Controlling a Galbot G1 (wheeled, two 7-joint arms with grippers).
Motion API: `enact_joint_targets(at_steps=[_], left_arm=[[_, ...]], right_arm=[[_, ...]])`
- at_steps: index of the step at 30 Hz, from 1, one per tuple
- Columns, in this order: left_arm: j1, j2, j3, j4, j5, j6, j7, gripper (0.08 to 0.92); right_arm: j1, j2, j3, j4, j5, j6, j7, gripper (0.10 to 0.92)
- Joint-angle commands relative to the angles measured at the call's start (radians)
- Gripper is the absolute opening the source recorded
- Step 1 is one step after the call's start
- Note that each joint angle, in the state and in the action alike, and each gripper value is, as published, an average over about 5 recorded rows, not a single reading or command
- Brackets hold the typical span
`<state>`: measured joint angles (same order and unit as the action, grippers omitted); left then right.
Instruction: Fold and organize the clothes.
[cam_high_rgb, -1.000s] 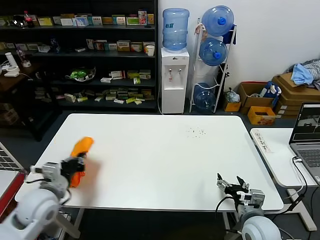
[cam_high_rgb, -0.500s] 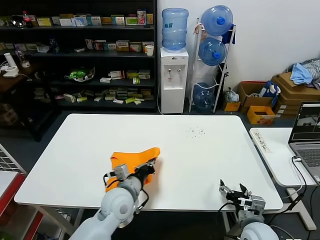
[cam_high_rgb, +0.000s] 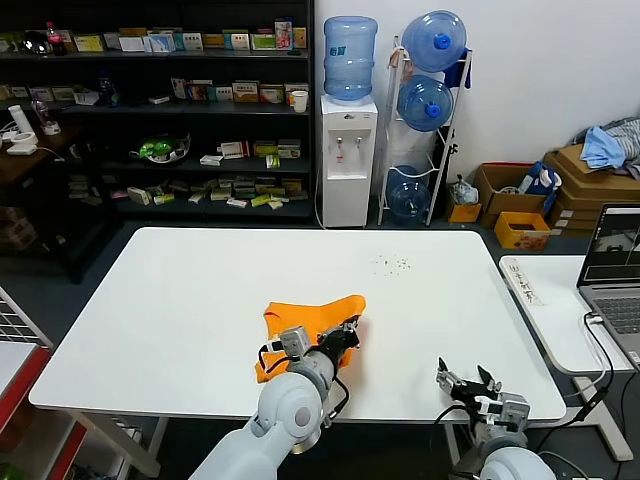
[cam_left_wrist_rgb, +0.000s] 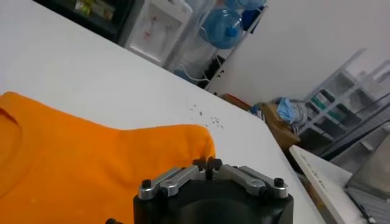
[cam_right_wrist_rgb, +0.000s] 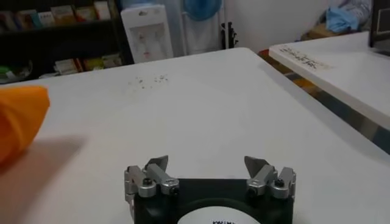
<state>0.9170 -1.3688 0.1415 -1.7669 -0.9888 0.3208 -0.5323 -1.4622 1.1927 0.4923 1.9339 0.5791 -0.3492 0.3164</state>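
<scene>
- I stand at a white table (cam_high_rgb: 200, 290) in a storeroom: dark shelves (cam_high_rgb: 150, 110) of small goods line the far wall, a water dispenser (cam_high_rgb: 349, 130) stands past the table's far edge, and a rack of blue water bottles (cam_high_rgb: 430, 100) is beside it.
- The orange T-shirt (cam_high_rgb: 310, 318) lies bunched on the table near my edge, about midway between my two sides. Its long axis runs across the table from my left to my right and rises a little toward the far side at its right end.
- The shirt's right end narrows to a rounded tip that points toward the dispenser side of the table; in my right wrist view that tip (cam_right_wrist_rgb: 21, 119) shows rounded and well apart from my right gripper.
- In my left wrist view the cloth (cam_left_wrist_rgb: 79, 170) spreads flat and plain, with a curved edge at one side; I see no lettering on the face that shows.
- My left gripper (cam_left_wrist_rgb: 209, 163) sits at the shirt's near right part, its fingers pressed together on a pinch of the orange cloth.
- My right gripper (cam_right_wrist_rgb: 207, 167) rests at the table's near right corner, fingers spread apart with nothing between them.
- A scatter of small dark specks (cam_high_rgb: 393, 264) marks the tabletop beyond the shirt.
- A second white table with a laptop (cam_high_rgb: 612, 270) stands to my right, and cardboard boxes (cam_high_rgb: 590, 195) with light-blue cloth sit behind it.
</scene>
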Motion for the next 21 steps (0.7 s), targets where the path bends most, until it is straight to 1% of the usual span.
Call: enact_joint_targets(at_steps=[1,4,7,10,13,15,17,19,21], left_arm=[[0.013,-0.009,-0.033,-0.035,0.177,-0.062,0.149,0.162],[0.07,0.05,-0.072,-0.089,0.294,-0.101,0.249,0.248],[0.173,0.12,-0.131,-0.127,0.465,-0.183,0.375,0.334],[0.298,0.163,-0.229,-0.15,0.57,-0.304,0.457,0.421],[0.446,0.199,-0.397,-0.123,0.61,-0.47,0.52,0.507],[0.545,0.21,-0.526,-0.068,0.63,-0.598,0.572,0.568],[0.624,0.203,-0.628,0.0,0.649,-0.724,0.626,0.62],[0.675,0.181,-0.701,0.054,0.654,-0.831,0.665,0.681],[0.713,0.147,-0.76,0.086,0.639,-0.909,0.694,0.74]], right_arm=[[-0.011,-0.025,0.028,0.082,-0.104,0.244,-0.169,0.823],[-0.026,-0.043,0.056,0.108,-0.136,0.314,-0.226,0.823],[-0.054,-0.056,0.089,0.122,-0.154,0.385,-0.283,0.823],[-0.088,-0.053,0.119,0.129,-0.166,0.426,-0.328,0.823],[-0.128,-0.035,0.138,0.132,-0.222,0.455,-0.361,0.823],[-0.156,-0.012,0.145,0.128,-0.29,0.499,-0.383,0.823],[-0.178,0.018,0.155,0.122,-0.361,0.543,-0.4,0.823],[-0.189,0.05,0.171,0.115,-0.402,0.573,-0.412,0.823],[-0.196,0.084,0.192,0.108,-0.413,0.589,-0.424,0.823]])
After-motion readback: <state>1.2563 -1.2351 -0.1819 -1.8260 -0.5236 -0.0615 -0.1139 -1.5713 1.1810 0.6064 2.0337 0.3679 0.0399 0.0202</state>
